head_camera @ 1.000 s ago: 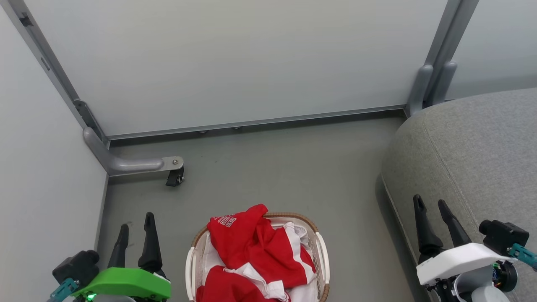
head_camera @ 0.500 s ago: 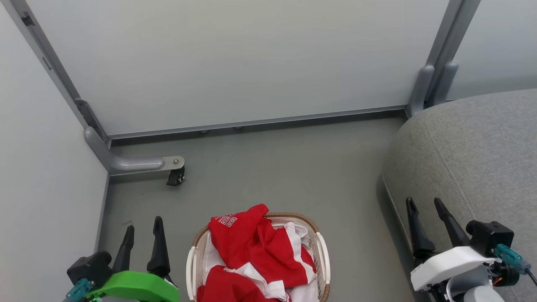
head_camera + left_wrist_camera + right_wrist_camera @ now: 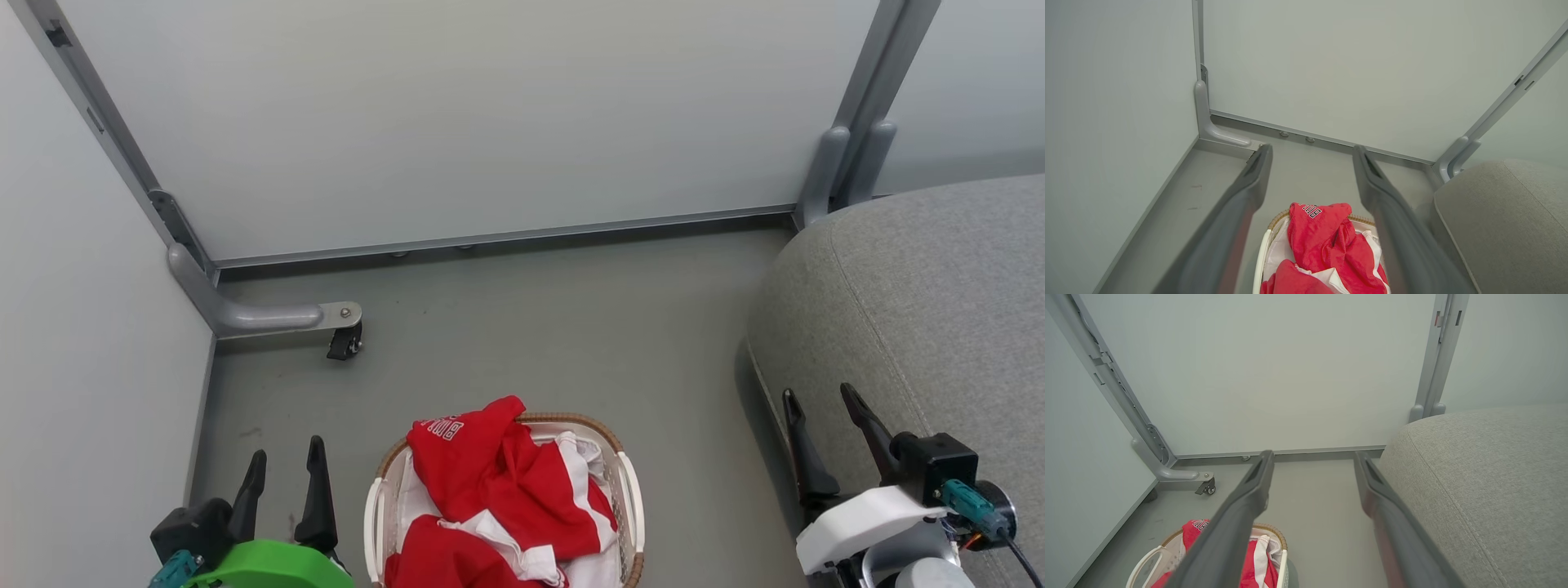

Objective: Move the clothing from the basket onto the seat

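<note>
The red clothing (image 3: 498, 490) with white stripes and white lettering lies heaped in the white basket (image 3: 629, 482) with a brown woven rim, low in the head view's middle. Both also show in the left wrist view, clothing (image 3: 1327, 241) and basket (image 3: 1260, 257). The grey seat (image 3: 922, 302) fills the right side. My left gripper (image 3: 287, 453) hangs open and empty left of the basket. My right gripper (image 3: 818, 396) is open and empty at the seat's front edge, right of the basket. The right wrist view has clothing (image 3: 1192, 531), basket (image 3: 1274, 530) and seat (image 3: 1486, 473).
Pale partition panels (image 3: 457, 122) on grey metal frames close off the back and left. A grey bracket foot with a small black caster (image 3: 343, 343) juts onto the floor at the left. Bare grey floor (image 3: 555, 327) lies between basket and panels.
The left gripper has drawn back toward the picture's bottom, also shifting right toward the basket; the right one has mainly turned and shifted left. Both stay open. The clothing and basket have not moved.
</note>
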